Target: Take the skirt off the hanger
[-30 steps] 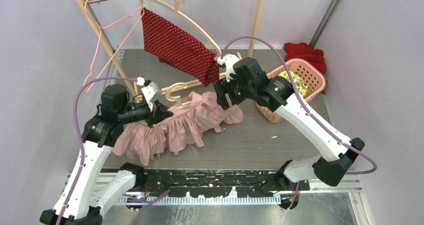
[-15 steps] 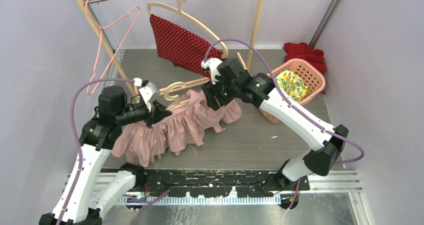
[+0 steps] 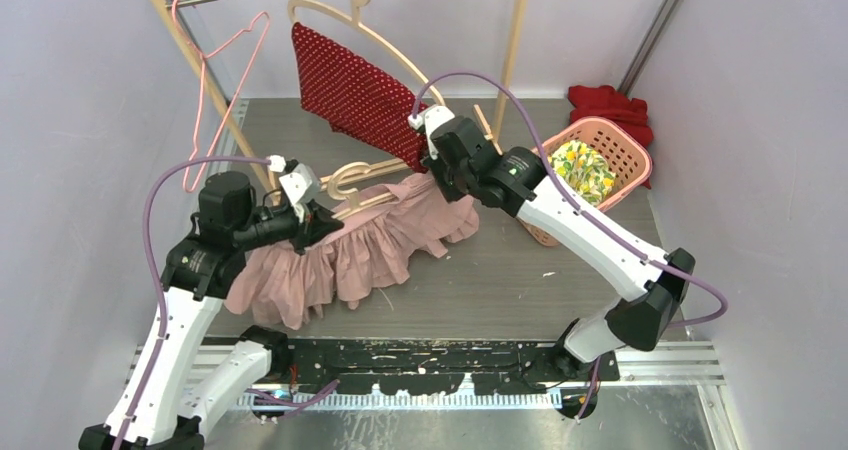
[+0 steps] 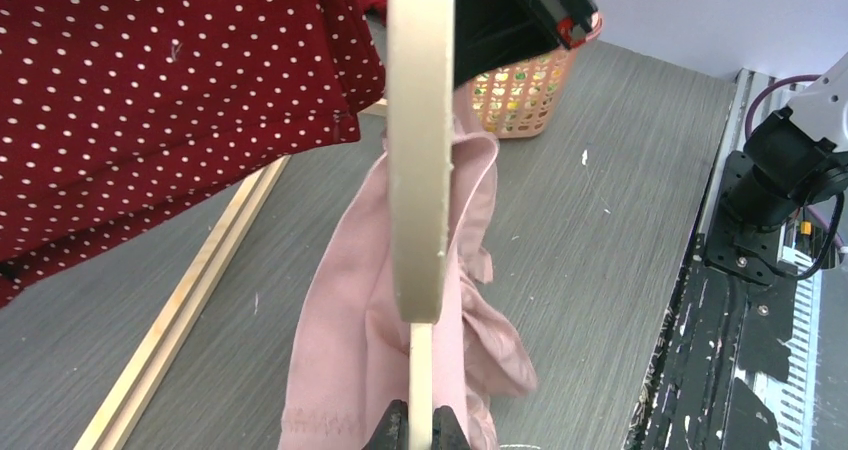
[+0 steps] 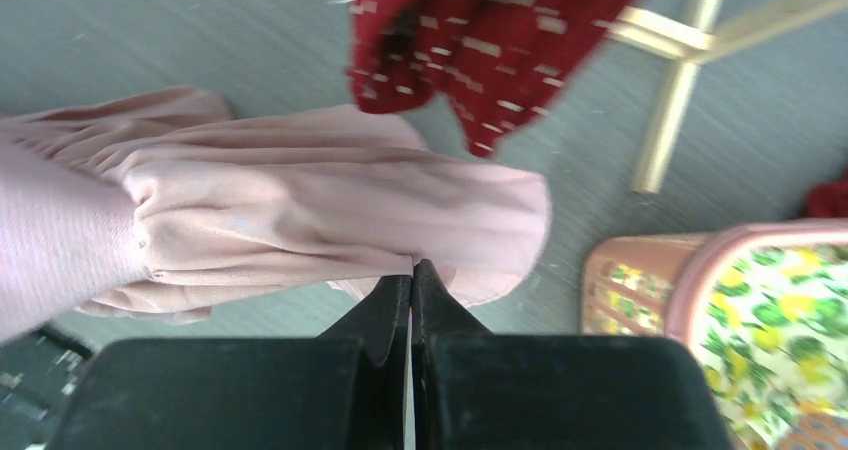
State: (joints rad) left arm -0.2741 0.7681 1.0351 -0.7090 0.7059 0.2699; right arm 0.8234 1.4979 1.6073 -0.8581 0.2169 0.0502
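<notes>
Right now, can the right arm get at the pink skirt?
Probably yes: the right gripper sits shut against the edge of the pink skirt, with nothing between them. Whether it pinches fabric is unclear.

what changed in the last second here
The right hand stayed at the right end of the pink skirt and went from open to shut, pinching the fabric at its edge. The left hand stayed shut on the wooden hanger, and the skirt is still on it.
</notes>
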